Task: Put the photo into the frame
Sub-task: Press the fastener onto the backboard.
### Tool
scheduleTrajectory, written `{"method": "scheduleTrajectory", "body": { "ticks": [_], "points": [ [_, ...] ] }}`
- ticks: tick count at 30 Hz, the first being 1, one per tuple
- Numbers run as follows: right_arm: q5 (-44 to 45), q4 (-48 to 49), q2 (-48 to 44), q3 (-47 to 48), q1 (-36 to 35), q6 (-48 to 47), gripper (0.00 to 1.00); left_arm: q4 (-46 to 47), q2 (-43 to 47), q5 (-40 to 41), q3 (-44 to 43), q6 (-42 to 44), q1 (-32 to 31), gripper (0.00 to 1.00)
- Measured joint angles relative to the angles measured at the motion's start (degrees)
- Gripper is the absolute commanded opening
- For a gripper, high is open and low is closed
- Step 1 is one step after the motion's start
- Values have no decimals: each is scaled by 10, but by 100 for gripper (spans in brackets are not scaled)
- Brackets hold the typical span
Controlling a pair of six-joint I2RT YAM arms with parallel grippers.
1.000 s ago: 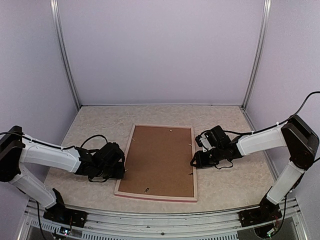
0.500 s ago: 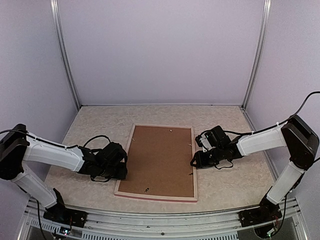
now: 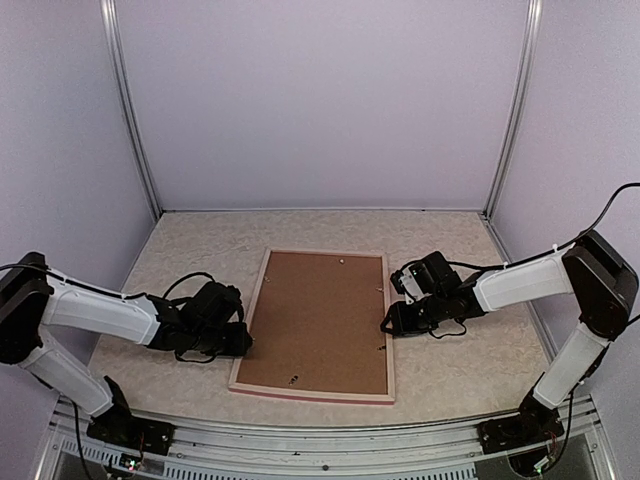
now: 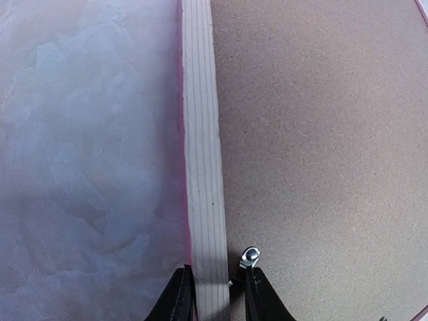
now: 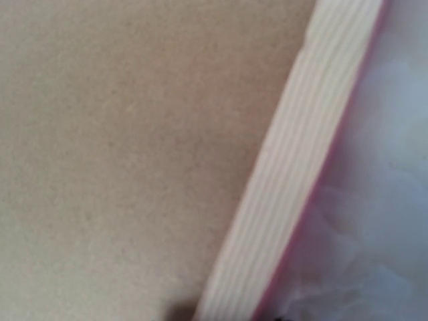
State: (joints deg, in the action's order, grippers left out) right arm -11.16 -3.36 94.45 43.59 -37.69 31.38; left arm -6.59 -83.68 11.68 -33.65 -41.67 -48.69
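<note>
Pale purple walls [image 3: 320,100] are standing all around. Shiny metal posts [image 3: 130,110] are running up the back corners. A speckled cream table [image 3: 200,240] is lying flat, glowing under soft, even light.

Table [image 3: 200,240]: pale, mottled beige top, level. One item lies directly on it, a large thin rectangular frame [image 3: 312,393], flat and back side up, around mid-table and slightly askew to the near edge. Its pale wood rail faces up, with pink-red colour showing along the outer edge at table level. A brown backing board [image 3: 320,315] fills its opening.
</note>
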Motion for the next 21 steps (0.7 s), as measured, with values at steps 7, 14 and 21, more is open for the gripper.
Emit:
{"method": "scheduleTrajectory", "body": {
  "ticks": [7,14,21],
  "points": [
    [0,0,0,0,0,0,37,52,23,-37,38,-1,21,11],
    [0,0,0,0,0,0,37,59,26,-36,43,0,22,14],
    [-2,1,0,0,0,0,37,34,12,-7,24,23,14,49]
  ]
}}
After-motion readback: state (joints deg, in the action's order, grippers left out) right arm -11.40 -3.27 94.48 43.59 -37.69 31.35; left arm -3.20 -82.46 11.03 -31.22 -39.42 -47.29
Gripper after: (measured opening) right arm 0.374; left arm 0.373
